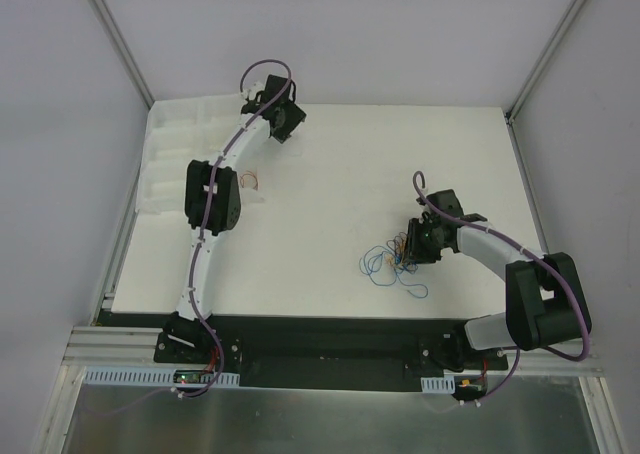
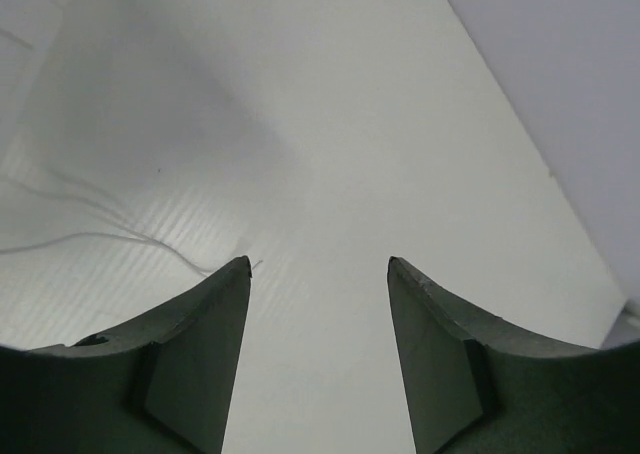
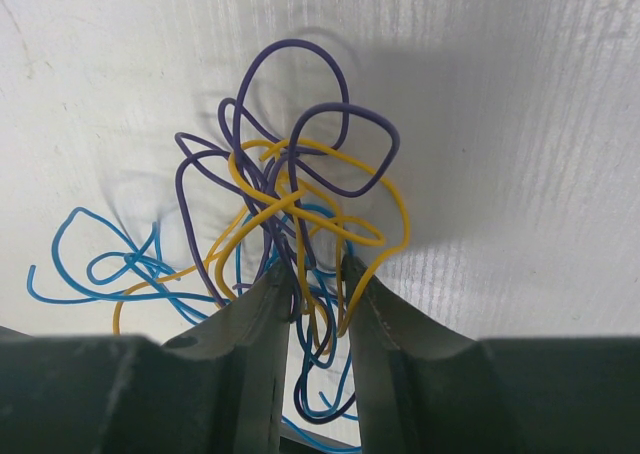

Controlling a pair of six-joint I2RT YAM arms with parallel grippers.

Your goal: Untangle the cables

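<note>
top view: the cables [image 1: 392, 260] are lying tangled on the table [image 1: 330, 174] at the right gripper [image 1: 410, 246]; the left gripper [image 1: 285, 122] is hovering far left.
left wrist: jaws are standing apart, gripping nothing.
right wrist: jaws are pinching purple, yellow and blue strands.

Blue, yellow, purple cables [image 3: 288, 202]; white table [image 1: 380, 164]
</note>
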